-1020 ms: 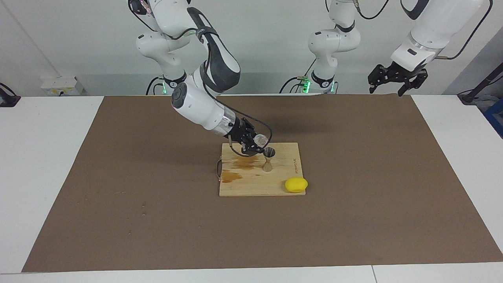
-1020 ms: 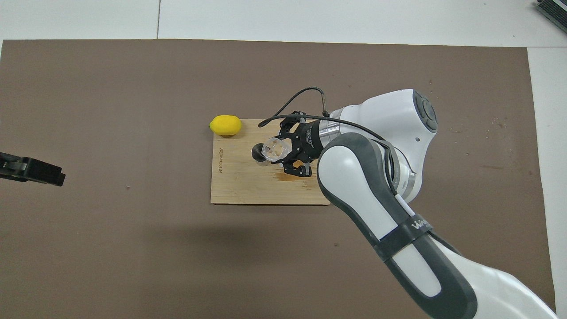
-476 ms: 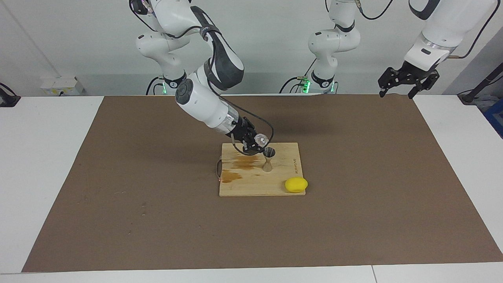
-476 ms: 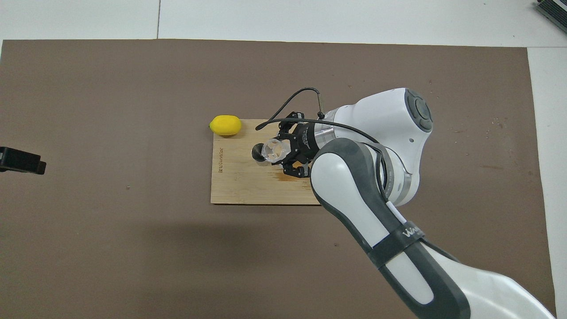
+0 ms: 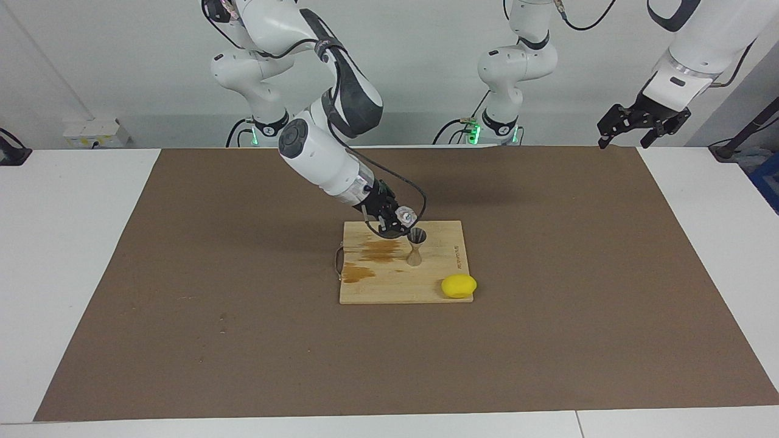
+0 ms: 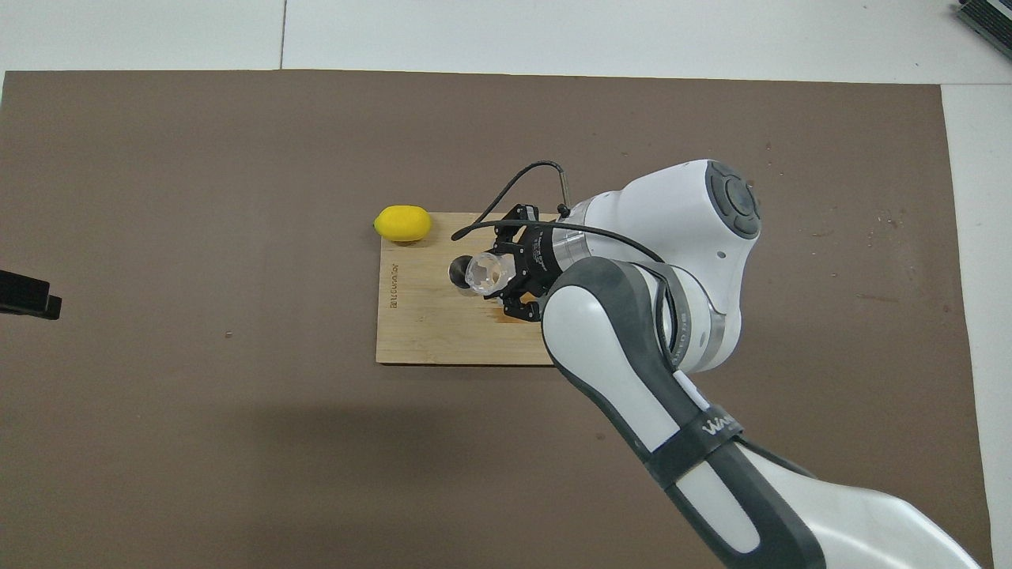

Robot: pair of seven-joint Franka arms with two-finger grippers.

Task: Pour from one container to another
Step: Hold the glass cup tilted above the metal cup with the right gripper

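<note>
Jigger (image 5: 415, 246) stands on board (image 5: 377, 286); lemon (image 5: 459, 286) at its corner.

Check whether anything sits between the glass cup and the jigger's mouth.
Nothing visible does. The right gripper holds the glass cup tipped right beside the open top of the jigger, which stands upright on the wooden board. The lemon lies at the board's corner, well clear. The left gripper waits aloft.

From my station I make out a line of small dark print on the wooden cutting board (image 6: 427, 332), along its edge toward the left arm's end, past the right tool (image 6: 500, 275); it is too small to read. On the right arm's dark band (image 6: 715, 431) white letters begin "WA", the rest hidden.
</note>
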